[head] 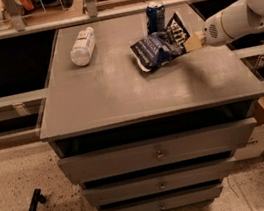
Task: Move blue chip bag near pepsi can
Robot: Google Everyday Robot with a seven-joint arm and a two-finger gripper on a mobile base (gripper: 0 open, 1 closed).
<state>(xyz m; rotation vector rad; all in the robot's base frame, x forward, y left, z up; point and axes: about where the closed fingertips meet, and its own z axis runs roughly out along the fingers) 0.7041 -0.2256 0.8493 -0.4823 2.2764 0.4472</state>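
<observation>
Blue chip bag [157,50] sits at abt 1 o'clock on the gray cabinet top [120,94]. It's dark navy foil, crumpled, w/ white lettering and pale edges, and its far-right corner is cocked up. Pepsi can [156,17] stands upright just behind it, at the bag's 12 o'clock, v. close; touching or not, can't tell. Gripper [193,41] is at the bag's 3 o'clock, tip against the bag's right edge; clamped or loose, can't tell. Clear bottle [83,46] lies on its side at 10 o'clock, well apart.
</observation>
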